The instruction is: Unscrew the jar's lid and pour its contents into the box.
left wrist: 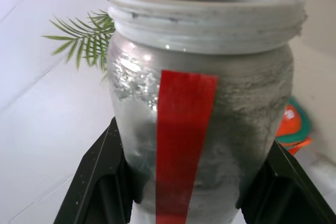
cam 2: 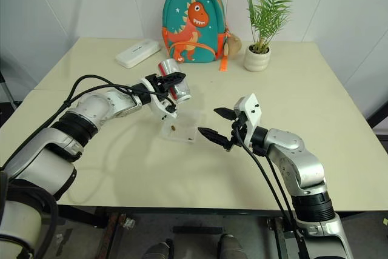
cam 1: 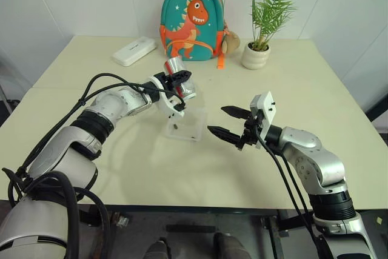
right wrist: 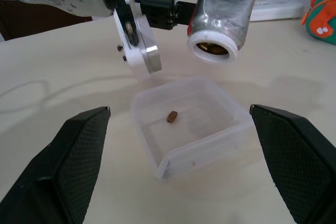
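Silvery frosted jar [right wrist: 220, 17] gripped by left fingers [left wrist: 100, 182]; right fingers [right wrist: 68, 156] spread, empty.

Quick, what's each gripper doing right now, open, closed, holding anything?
Left gripper: closed on the jar, tipped over the box.
Right gripper: open, holding nothing.

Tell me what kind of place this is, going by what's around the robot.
Probably a lab or test room set up like a home corner: a plain cream table against bare white walls, dressed with a dinosaur backpack, a potted plant and a white case, rather than a lived-in room.
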Available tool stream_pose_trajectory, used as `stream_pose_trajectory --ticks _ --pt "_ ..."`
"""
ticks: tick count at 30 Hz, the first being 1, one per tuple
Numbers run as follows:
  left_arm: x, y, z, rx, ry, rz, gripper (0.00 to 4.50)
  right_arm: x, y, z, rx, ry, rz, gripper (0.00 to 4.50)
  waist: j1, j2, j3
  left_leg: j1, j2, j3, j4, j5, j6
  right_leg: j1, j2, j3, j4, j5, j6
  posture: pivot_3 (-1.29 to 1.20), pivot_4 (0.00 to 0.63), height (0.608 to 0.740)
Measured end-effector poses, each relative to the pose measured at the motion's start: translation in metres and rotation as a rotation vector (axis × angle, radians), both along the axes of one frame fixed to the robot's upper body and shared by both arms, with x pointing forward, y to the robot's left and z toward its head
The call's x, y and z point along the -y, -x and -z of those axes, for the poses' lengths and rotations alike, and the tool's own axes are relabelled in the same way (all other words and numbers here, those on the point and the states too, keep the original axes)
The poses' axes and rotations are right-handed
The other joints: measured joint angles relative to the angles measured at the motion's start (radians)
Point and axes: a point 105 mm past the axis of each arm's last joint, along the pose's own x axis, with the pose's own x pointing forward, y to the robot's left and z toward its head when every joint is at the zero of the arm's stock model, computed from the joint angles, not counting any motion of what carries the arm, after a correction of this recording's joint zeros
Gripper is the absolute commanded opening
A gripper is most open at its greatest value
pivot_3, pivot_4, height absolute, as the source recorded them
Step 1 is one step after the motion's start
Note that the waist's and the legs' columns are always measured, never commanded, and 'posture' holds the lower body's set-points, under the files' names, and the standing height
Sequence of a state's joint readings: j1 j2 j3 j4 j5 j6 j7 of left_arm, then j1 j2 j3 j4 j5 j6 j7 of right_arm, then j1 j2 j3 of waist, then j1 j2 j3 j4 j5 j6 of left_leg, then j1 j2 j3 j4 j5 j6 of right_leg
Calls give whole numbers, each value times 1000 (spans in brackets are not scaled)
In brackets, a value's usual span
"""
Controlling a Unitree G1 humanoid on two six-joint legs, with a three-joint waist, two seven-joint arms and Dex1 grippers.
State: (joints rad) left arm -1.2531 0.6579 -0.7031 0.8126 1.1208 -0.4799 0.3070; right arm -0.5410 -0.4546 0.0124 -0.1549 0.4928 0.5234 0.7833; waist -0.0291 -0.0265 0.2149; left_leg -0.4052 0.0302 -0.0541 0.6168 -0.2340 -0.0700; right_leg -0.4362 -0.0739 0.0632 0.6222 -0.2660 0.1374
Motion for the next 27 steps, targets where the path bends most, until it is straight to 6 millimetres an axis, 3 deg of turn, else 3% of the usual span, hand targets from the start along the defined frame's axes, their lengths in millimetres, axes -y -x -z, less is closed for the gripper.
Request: stream_pose_trajectory --ticks 6,9,12,18,21,24,27 --pt "-60 -14 10 -373 517 -216 2032 0 0 1 1 1 1 4479 1 0 0 0 0 0 3 0 0 0 0 0 3 0 0 0 150 740" --pt "-79 -19 8 -652 1071 -202 2032 0 -1 2 20 16 -1 4479 2 0 0 0 0 -1 7 0 1 3 0 0 3 0 -1 0 150 740" --pt "-97 -18 3 -884 1500 -105 2032 0 -5 5 35 41 3 4479 1 0 0 0 0 -2 11 0 1 5 0 -1 4 1 0 0 150 740" --pt "-150 -15 11 -976 2074 -15 2032 6 -13 9 59 97 6 4479 -9 0 0 4 0 -3 12 0 1 7 0 -1 6 2 0 0 150 740" --pt "-173 -7 32 -897 2161 -19 2032 6 -14 10 66 108 -1 4479 -12 0 0 4 0 -2 12 0 1 7 0 -1 6 3 0 0 150 740" --pt "-188 0 67 -848 2136 -141 2032 7 -17 12 64 113 1 4479 -7 0 0 4 0 -2 12 0 1 7 0 -1 5 3 0 0 150 740" --pt "-198 8 85 -793 2135 -176 2032 6 -18 12 71 116 -4 4479 0 0 0 3 0 -2 12 0 1 7 0 -1 5 3 -1 0 150 740"
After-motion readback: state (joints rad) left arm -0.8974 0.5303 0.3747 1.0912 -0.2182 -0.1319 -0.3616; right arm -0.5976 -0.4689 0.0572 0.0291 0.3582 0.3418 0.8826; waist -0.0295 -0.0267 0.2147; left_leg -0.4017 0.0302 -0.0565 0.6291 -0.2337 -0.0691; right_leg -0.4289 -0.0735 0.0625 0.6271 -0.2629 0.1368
